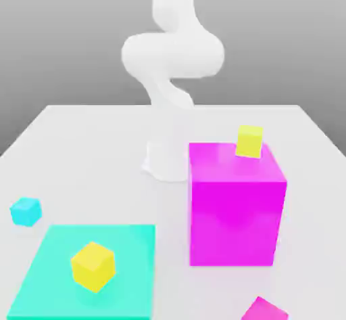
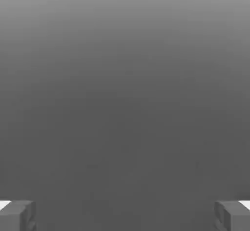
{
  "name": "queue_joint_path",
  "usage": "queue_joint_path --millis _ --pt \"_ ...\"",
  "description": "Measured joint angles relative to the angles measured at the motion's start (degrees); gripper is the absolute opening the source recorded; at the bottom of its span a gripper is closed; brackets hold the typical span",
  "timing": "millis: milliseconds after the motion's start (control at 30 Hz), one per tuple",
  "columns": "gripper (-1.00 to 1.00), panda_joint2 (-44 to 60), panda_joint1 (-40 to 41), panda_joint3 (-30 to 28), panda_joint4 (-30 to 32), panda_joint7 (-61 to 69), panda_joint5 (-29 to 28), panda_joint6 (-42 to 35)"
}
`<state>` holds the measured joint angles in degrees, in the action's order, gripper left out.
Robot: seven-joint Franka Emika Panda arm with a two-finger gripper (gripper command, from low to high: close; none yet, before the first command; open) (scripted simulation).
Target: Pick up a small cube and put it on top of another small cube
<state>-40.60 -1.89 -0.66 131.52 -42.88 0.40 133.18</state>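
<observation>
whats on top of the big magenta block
A small yellow cube sits on top of the big magenta block, near its back edge toward the exterior view's right. The rest of the top face is bare. The table directly behind the block is hidden by it.

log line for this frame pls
jaws: open, empty | gripper: holds nothing | small magenta cube: on table, untouched | stack: not started

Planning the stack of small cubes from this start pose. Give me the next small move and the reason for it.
Probably bring the hand down and forward toward the small magenta cube at the near edge of the table. The gripper has its jaws wide apart with nothing between them, and the hand view looks at plain grey backdrop, so no cube is lined up yet.
</observation>
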Motion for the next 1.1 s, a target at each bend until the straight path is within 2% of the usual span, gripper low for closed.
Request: queue_joint_path --millis 300,633,967,1100 --pt "0.00 19.06 -6.00 -1.62 -0.96 11.17 2.01 5.07" --pt "0.00 39.82 -10.49 -0.77 -1.99 22.84 3.50 10.60" --pt "0.00 60.40 -12.85 0.91 -3.01 30.87 -0.07 16.37" --pt "0.00 68.69 -13.12 0.95 -4.42 31.31 -0.72 22.09"
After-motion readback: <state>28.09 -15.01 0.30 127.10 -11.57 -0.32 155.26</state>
